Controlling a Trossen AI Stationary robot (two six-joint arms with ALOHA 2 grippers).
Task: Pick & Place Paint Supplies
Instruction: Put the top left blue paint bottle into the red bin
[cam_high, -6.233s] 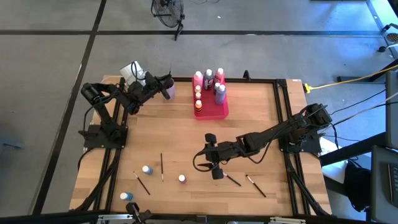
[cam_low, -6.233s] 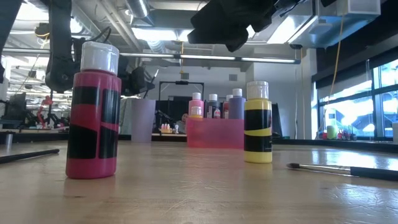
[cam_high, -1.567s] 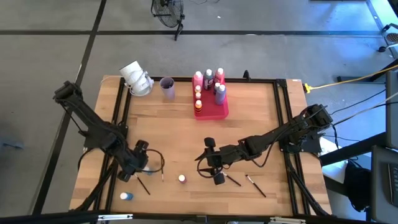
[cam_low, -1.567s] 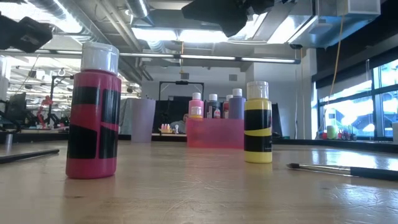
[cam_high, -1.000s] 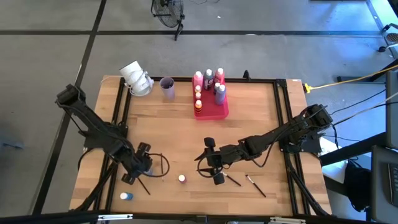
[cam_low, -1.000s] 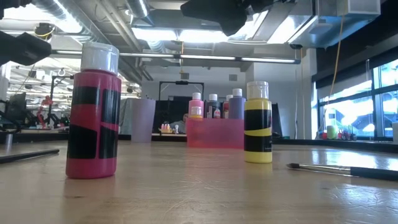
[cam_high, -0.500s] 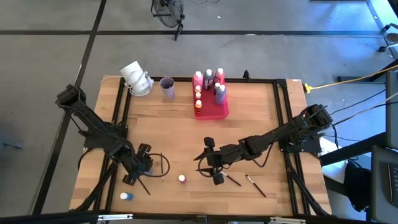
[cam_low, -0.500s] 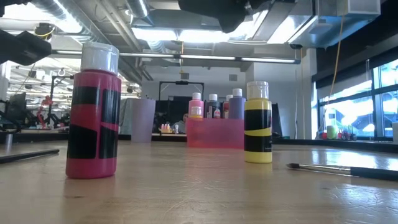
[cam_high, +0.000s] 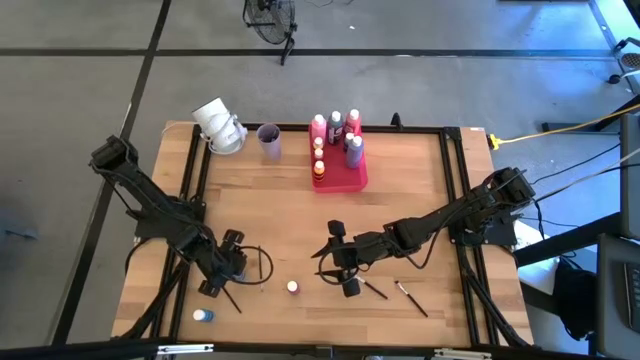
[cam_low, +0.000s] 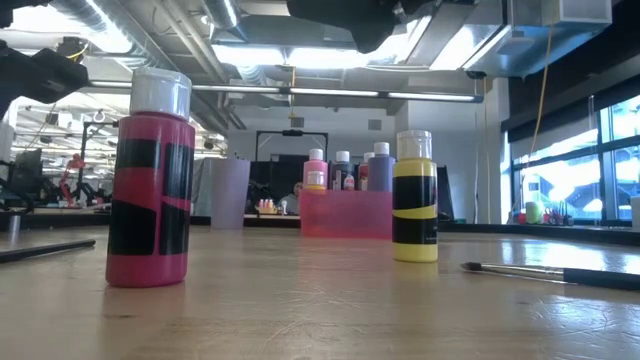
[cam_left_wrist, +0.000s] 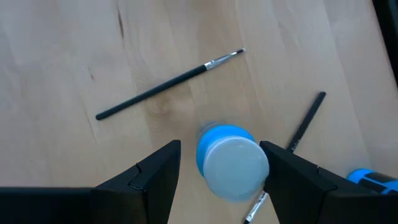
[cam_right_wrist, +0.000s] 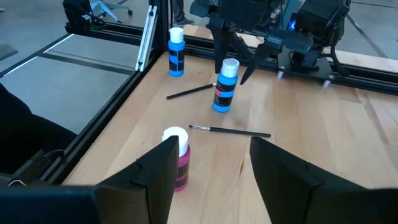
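Note:
A blue paint bottle (cam_left_wrist: 231, 163) with a pale cap stands upright on the table near its left front. My left gripper (cam_high: 222, 270) hangs over it, open, one finger on either side of the cap (cam_right_wrist: 230, 65) without touching. My right gripper (cam_high: 328, 262) hovers open over the middle of the table with nothing between its fingers. A pink bottle (cam_high: 292, 287) stands between the two grippers. A second blue bottle (cam_high: 203, 315) stands by the near left edge. Thin dark paintbrushes (cam_left_wrist: 168, 87) (cam_high: 375, 290) (cam_high: 412, 298) lie flat on the wood. A yellow bottle (cam_low: 414, 195) shows in the low view.
At the far middle a pink-red tray (cam_high: 345, 180) holds several upright bottles. A lilac cup (cam_high: 268, 140) and a white object (cam_high: 218, 125) stand at the far left. Black frame rails (cam_high: 455, 200) run along the table's sides.
My left gripper has moved a long way toward the near edge over the blue bottle, its fingers wider apart than before. The bottles and brushes have stayed where they were.

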